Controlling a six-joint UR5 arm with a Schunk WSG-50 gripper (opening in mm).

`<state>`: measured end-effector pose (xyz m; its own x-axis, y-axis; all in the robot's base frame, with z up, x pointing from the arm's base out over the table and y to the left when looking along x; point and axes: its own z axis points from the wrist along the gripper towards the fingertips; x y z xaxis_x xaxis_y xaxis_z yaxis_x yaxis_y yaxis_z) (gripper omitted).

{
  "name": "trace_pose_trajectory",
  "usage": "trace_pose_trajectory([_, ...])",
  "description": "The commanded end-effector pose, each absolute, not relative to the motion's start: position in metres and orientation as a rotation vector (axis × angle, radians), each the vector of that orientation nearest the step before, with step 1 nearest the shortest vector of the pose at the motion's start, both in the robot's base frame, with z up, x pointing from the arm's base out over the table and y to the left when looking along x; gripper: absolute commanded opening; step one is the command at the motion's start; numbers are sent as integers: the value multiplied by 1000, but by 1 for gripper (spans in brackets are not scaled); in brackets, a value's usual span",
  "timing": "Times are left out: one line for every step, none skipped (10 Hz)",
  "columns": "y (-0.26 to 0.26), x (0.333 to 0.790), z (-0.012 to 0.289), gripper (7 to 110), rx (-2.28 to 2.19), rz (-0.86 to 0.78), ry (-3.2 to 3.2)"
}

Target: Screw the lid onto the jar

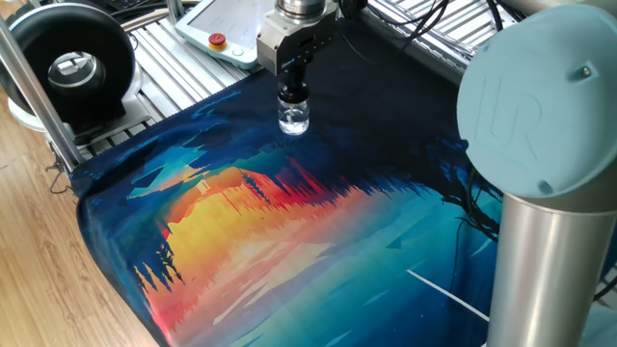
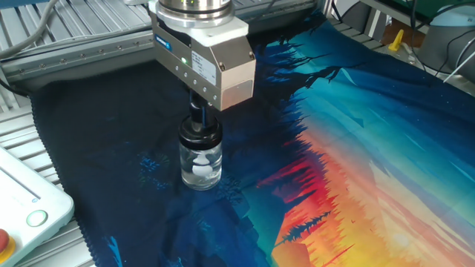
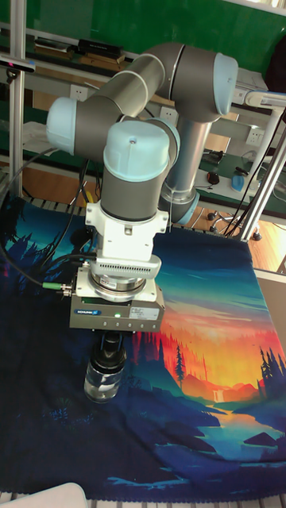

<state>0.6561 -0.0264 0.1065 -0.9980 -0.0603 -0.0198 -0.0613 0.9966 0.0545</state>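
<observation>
The jar (image 1: 294, 118) (image 2: 200, 167) (image 3: 102, 386) is a small clear glass bottle standing upright on the dark part of the printed cloth. The black lid (image 1: 293, 94) (image 2: 200, 134) (image 3: 108, 363) sits on its neck. My gripper (image 1: 293, 82) (image 2: 197, 119) (image 3: 110, 348) hangs straight down over the jar, its dark fingers shut on the lid. The gripper's silver body hides the lid's top in the other fixed view and the tall fixed view.
A colourful printed cloth (image 1: 289, 251) covers the table. A large black ring-shaped device (image 1: 67, 67) stands at the far left behind a metal post (image 1: 29, 82). A white pendant with a red button (image 1: 219, 40) lies behind the jar. The arm's grey column (image 1: 540, 241) fills the right foreground.
</observation>
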Motion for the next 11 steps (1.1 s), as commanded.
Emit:
trace_pose_trajectory([-19,653,107,7,-86,152,3120])
trace_pose_trajectory([-11,652,106,7,-127,206,3113])
trace_pose_trajectory([-13,651,106,7,-168,211,3113])
trace_pose_trajectory([-17,650,107,7,-227,210,3121])
trace_pose_trajectory([-24,650,109,22,-281,190,3124])
trace_pose_trajectory([-29,650,109,22,-302,156,3123])
trace_pose_trajectory([-28,651,108,44,-319,156,3120])
trace_pose_trajectory([-28,652,108,44,-325,153,3116])
trace_pose_trajectory([-30,653,108,44,-325,133,3114])
trace_pose_trajectory([-29,652,108,44,-323,133,3117])
trace_pose_trajectory([-26,651,110,44,-319,130,3124])
